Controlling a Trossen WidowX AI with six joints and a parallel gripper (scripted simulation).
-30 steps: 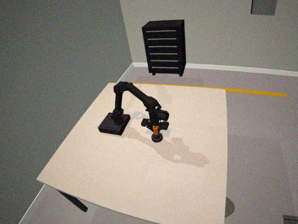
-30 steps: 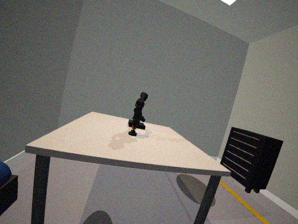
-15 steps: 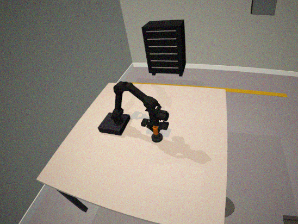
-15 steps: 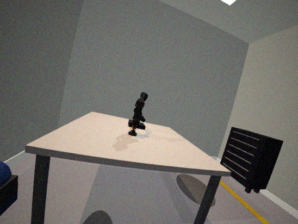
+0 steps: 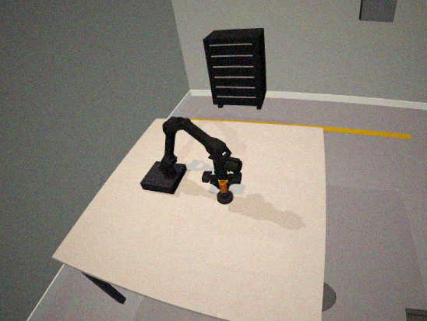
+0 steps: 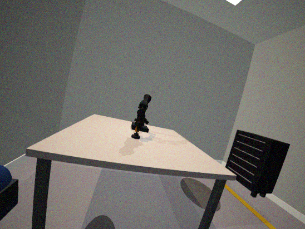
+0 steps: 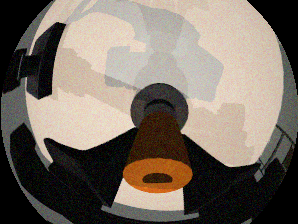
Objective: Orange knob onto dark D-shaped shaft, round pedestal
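Observation:
My gripper (image 5: 223, 185) (image 7: 159, 135) is shut on the orange knob (image 5: 223, 187) (image 6: 136, 129) (image 7: 158, 140), one finger on each side. The knob is upright, its D-shaped hole facing up in the wrist view, the flat side toward the bottom of that view. The round dark pedestal (image 5: 224, 199) (image 6: 135, 137) (image 7: 143, 105) stands on the table directly below the knob. A short dark part shows between the knob's lower end and the pedestal, so the knob is above the pedestal's top. Whether the shaft's tip is inside the hole is hidden.
The arm's dark base block (image 5: 161, 178) stands on the table (image 5: 175, 249) (image 6: 83, 147) to the left of the pedestal in the top view. A black drawer cabinet (image 5: 238, 70) (image 6: 250, 158) stands beyond the table.

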